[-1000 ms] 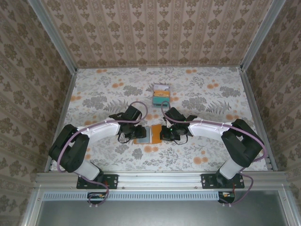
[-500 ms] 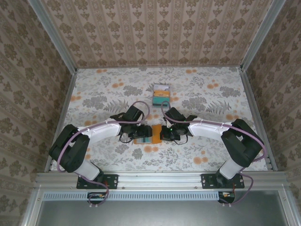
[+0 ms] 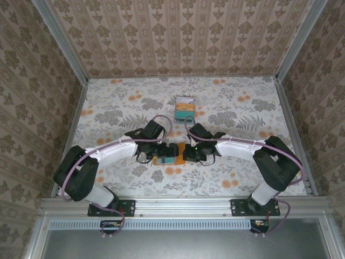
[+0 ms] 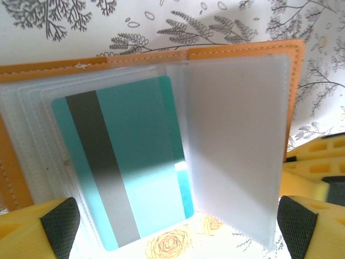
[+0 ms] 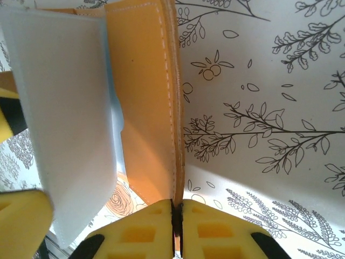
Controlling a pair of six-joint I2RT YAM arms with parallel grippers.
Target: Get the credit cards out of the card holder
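The card holder (image 3: 168,153) sits open near the middle of the surface (image 3: 242,172), with a teal card (image 4: 135,162) in a clear sleeve. The right tool (image 5: 178,216) pinches its orange cover edge, and the left tool (image 4: 177,224) gapes wide before it. Farther back lie what look like loose cards (image 3: 184,108).

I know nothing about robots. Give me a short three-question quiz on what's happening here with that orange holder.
1. True or false: the left gripper is open.
2. Which colour is the card showing inside the holder? A teal, B red, C purple.
3. Fill in: the right gripper pinches the holder's ___ cover.
Key: 1 true; 2 A; 3 orange.
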